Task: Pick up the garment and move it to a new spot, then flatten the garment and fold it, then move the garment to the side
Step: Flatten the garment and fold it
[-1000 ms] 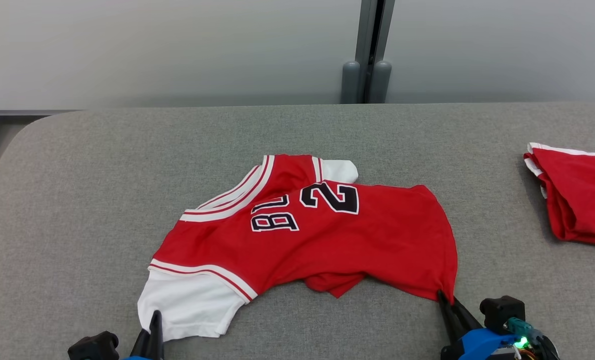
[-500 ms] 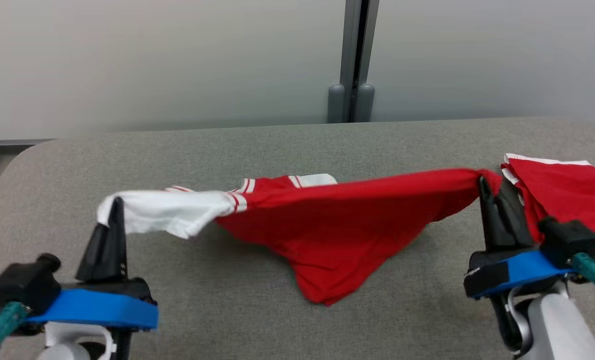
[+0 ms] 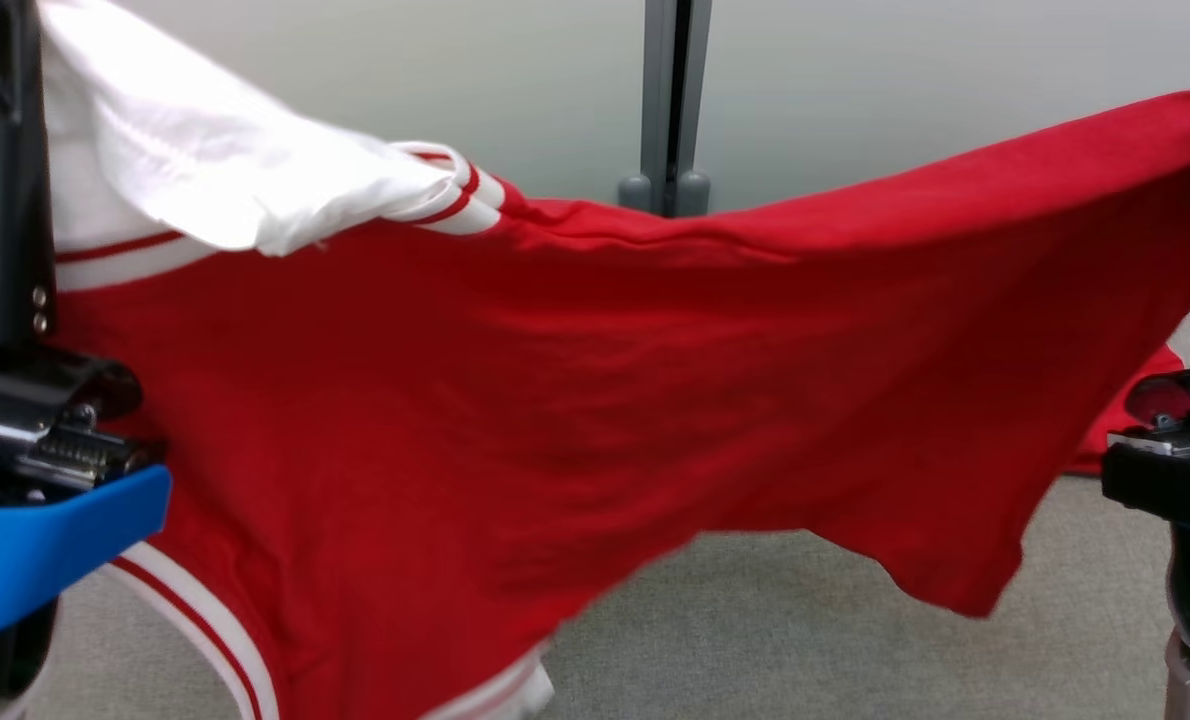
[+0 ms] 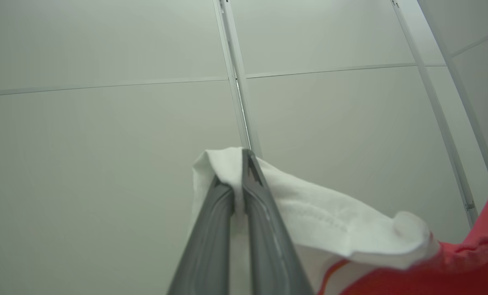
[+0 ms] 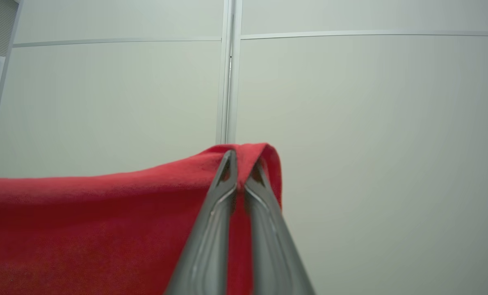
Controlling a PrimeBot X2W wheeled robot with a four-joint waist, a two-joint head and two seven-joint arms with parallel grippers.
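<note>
The red-and-white garment [image 3: 595,380] is held aloft, stretched between both grippers. Its white sleeve is pinched in the tightly closed left gripper [image 4: 239,174], and a red edge is clamped in the closed right gripper [image 5: 242,164], above the grey table [image 3: 805,620].

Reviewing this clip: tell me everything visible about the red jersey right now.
The jersey is red soft knit cloth with a white sleeve and white-and-red striped trim. It hangs spread between both arms, sagging in the middle, above the gray padded surface. The left tool is shut on the white sleeve; the right tool is shut on a red edge. The side facing the head camera is plain red. Its lower left runs out of the picture.
</note>
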